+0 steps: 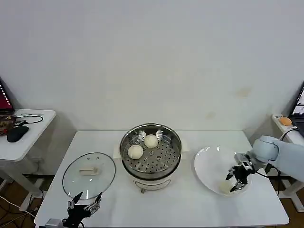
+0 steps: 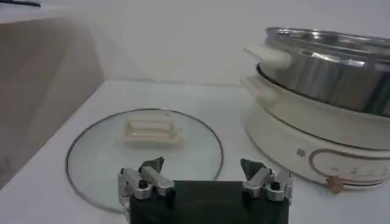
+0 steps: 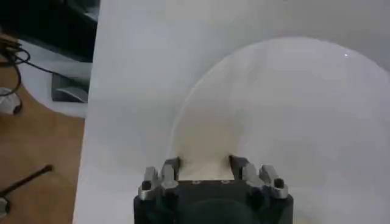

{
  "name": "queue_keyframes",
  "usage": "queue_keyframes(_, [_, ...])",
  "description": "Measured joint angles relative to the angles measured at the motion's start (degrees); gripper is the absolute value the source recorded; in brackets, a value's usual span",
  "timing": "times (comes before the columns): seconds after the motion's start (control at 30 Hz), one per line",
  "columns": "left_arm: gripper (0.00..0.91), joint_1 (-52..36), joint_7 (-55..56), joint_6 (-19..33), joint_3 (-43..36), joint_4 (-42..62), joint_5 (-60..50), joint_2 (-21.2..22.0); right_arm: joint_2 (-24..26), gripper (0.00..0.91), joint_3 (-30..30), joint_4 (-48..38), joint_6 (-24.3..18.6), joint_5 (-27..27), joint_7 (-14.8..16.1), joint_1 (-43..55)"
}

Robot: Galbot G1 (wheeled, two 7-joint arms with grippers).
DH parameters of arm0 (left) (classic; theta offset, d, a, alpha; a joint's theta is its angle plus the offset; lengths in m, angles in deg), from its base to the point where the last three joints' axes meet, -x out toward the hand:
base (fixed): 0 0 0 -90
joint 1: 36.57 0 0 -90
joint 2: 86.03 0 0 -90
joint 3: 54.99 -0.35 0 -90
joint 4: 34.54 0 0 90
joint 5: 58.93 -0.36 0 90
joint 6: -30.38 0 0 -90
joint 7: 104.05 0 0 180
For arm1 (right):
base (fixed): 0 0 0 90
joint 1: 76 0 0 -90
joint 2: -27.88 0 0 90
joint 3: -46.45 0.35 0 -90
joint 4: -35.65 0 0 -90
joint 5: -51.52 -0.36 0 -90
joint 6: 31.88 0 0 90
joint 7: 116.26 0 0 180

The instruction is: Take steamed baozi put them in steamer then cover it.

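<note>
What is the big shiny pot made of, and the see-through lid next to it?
The steamer looks like polished metal, probably stainless steel: its wall mirrors the room, and it sits on a cream base that looks like plastic. The cover seems to be clear glass, since the table shows through it, with a thin metal-looking rim and a cream, likely plastic, handle.

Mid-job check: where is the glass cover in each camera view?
Head view: cover flat on the table, left of the steamer, just ahead of the left end effector.
Left wrist view: cover directly beyond the end effector, steamer beside it.
Right wrist view: aimed at the white plate instead.
Shared landmark: the steamer.
</note>
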Motion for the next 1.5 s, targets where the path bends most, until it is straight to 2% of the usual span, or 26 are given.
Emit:
queue_keyframes(0.3, [0.907,0.5,0.0,0.1,0.2,-0.4,0.0,-0.7,-0.4,0.574,-2.7,2.3,-1.3,-1.1,1.0,7.8])
queue_keyframes(0.6, [0.907,0.2,0.1,0.2,-0.5,-0.5,0.0,-0.9,-3.6,0.574,-3.6,3.4,-4.1,-2.5,1.0,17.5])
queue_keyframes(0.93, [0.907,0.7,0.1,0.2,-0.7,-0.7,0.0,-1.1,-10.1,0.574,1.0,3.0,-7.5,-3.3,0.0,21.7])
queue_keyframes(1.5, [0.907,0.6,0.0,0.2,-1.4,-1.0,0.0,-0.8,-20.6,0.574,6.6,3.7,-15.5,-2.1,-4.3,21.4])
